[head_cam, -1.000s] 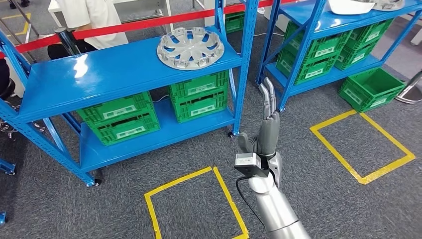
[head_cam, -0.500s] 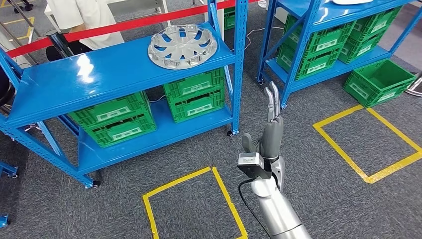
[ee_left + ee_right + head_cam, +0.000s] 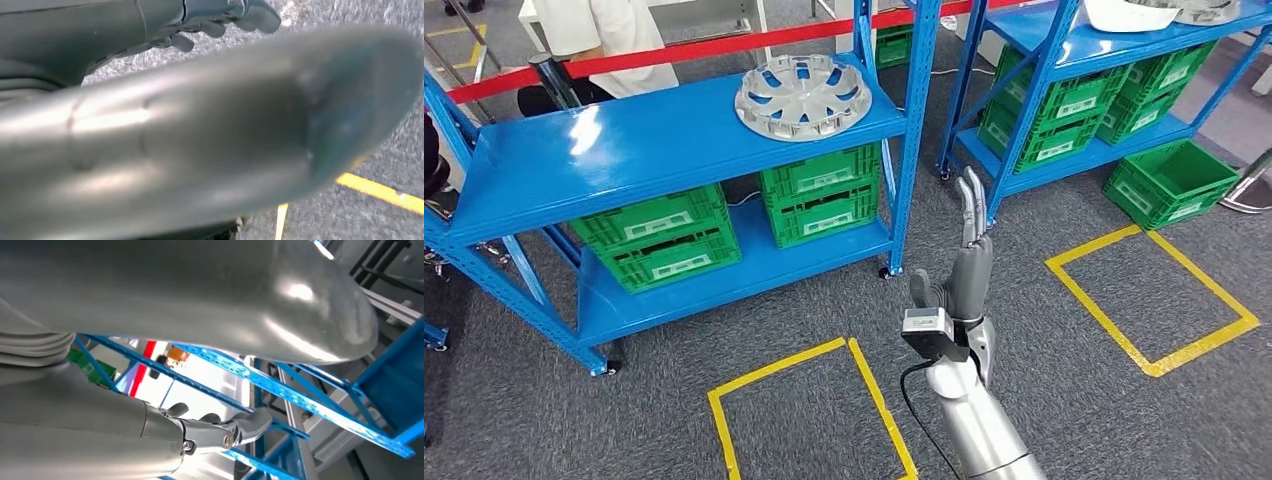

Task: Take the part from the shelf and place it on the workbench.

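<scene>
In the head view, the part, a silver wheel cover, is seen lying flat on the upper deck of the blue shelf, near that deck's right-hand post. The right hand is raised over the grey carpet, fingers straight and close together, pointing up, with nothing held. The part lies forward and to the left of this hand, well apart from it and higher; being round, it offers no long axis. Of the two hands, the right is judged the nearer. Green crates are stacked on the lower deck, and yellow tape squares mark the floor. A seated person is cut off at the top edge. No worktop can be made out.

In the left wrist view, a blurred silver limb covers most of the frame; the left hand is glimpsed above carpet, its fingers seemingly curled loosely on nothing, though whether they are apart or closed cannot be told.

In the right wrist view, the right hand's fingers are extended and empty, before blue shelf beams.
</scene>
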